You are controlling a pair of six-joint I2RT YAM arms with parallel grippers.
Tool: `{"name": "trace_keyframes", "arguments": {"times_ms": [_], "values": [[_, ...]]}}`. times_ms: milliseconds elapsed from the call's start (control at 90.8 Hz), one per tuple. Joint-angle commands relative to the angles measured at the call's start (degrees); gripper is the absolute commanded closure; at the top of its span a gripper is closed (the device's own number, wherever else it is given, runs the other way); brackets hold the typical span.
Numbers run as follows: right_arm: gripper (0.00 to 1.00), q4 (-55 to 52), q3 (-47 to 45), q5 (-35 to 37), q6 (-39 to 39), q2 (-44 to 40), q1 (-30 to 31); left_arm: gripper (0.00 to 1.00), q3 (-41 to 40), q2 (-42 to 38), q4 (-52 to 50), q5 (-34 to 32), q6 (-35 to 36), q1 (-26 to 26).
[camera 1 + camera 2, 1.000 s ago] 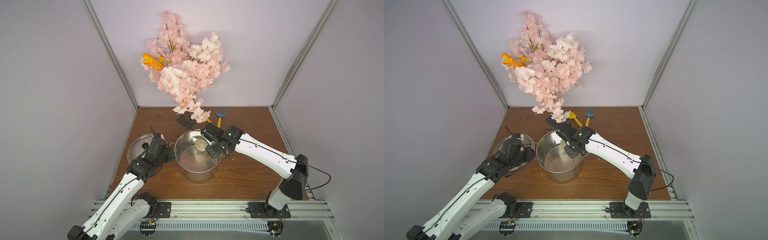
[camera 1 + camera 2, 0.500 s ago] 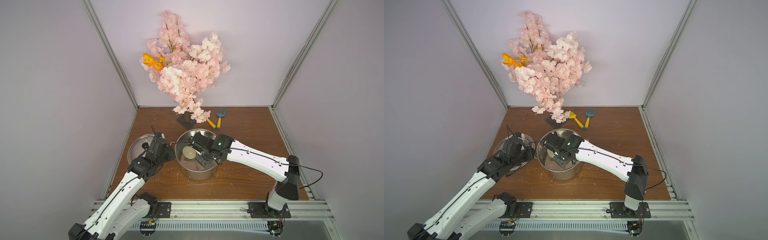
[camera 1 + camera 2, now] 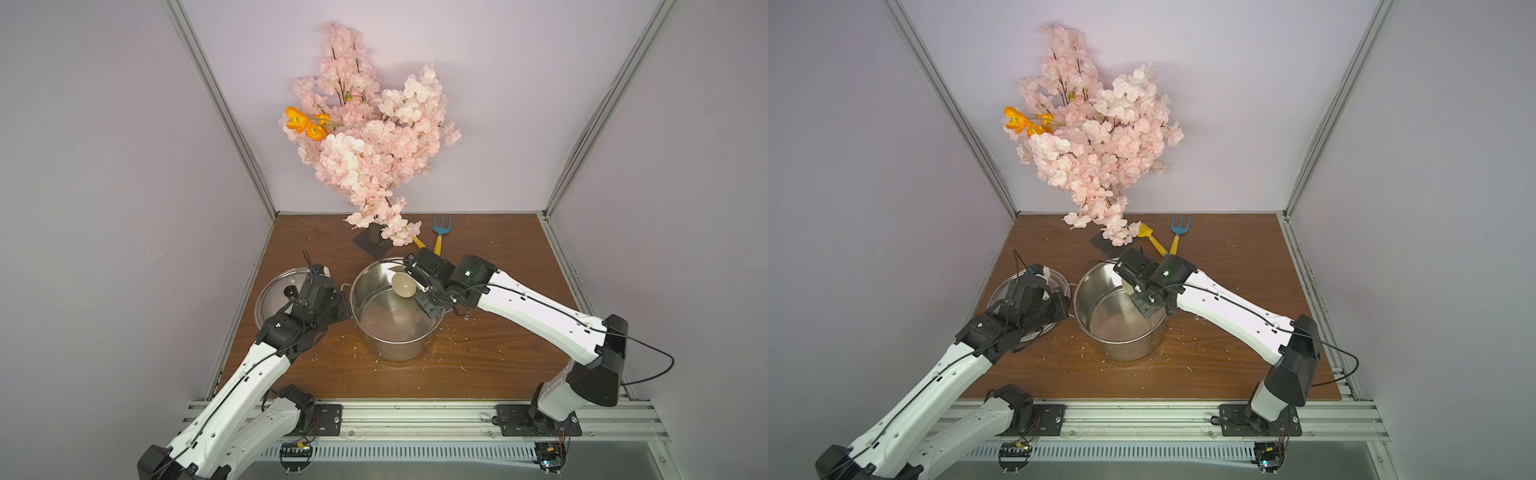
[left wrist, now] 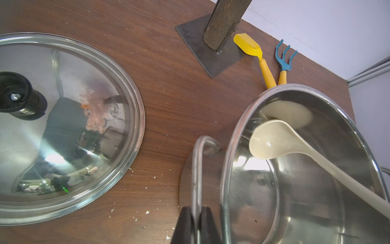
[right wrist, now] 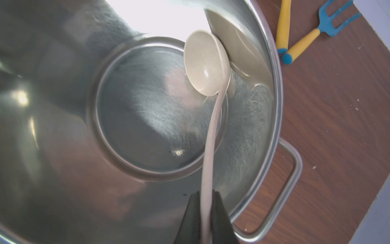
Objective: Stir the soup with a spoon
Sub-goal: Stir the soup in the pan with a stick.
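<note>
Quick head count of what's on the bench (image 3: 490,374)
One steel pot (image 3: 399,351), one lid (image 3: 272,293), one cream ladle (image 3: 403,285), two yellow-handled garden tools (one blue fork (image 3: 441,226), one yellow trowel (image 3: 1147,231)), one pink blossom tree (image 3: 374,153) on a stand, plus two robot arms, left arm (image 3: 249,374) and right arm (image 3: 532,307).

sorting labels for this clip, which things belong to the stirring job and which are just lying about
In the job: large steel two-handled pot, left gripper on its handle; cream plastic ladle in the right gripper.
Lying about: shiny round lid with black knob, yellow trowel, blue garden fork with yellow handle, pink blossom branch.
</note>
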Motion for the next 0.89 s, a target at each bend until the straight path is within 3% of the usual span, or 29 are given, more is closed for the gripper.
{"name": "trace_keyframes", "arguments": {"times_ms": [0, 220, 429, 671, 881], "values": [[1.00, 1.29, 5.98, -1.71, -0.65, 3.19, 0.94, 1.00, -0.39, 0.70, -2.26, 1.62, 1.03, 0.10], [1.00, -0.33, 10.43, -3.49, -0.40, 5.78, 5.48, 1.00, -0.17, 1.46, -2.33, 1.38, 1.68, 0.10], [1.00, 0.46, 0.86, -4.63, 1.30, -1.37, 7.69, 0.99, 0.90, 1.29, -2.33, 0.49, 2.47, 0.10], [1.00, -0.33, -9.69, -1.16, 2.23, -9.75, 4.55, 0.99, 1.43, 2.02, -2.33, 0.40, 3.33, 0.10], [1.00, 1.25, -10.43, -0.46, 0.89, -9.84, 0.48, 0.99, 1.59, 2.07, -2.33, 0.18, 3.33, 0.11]]}}
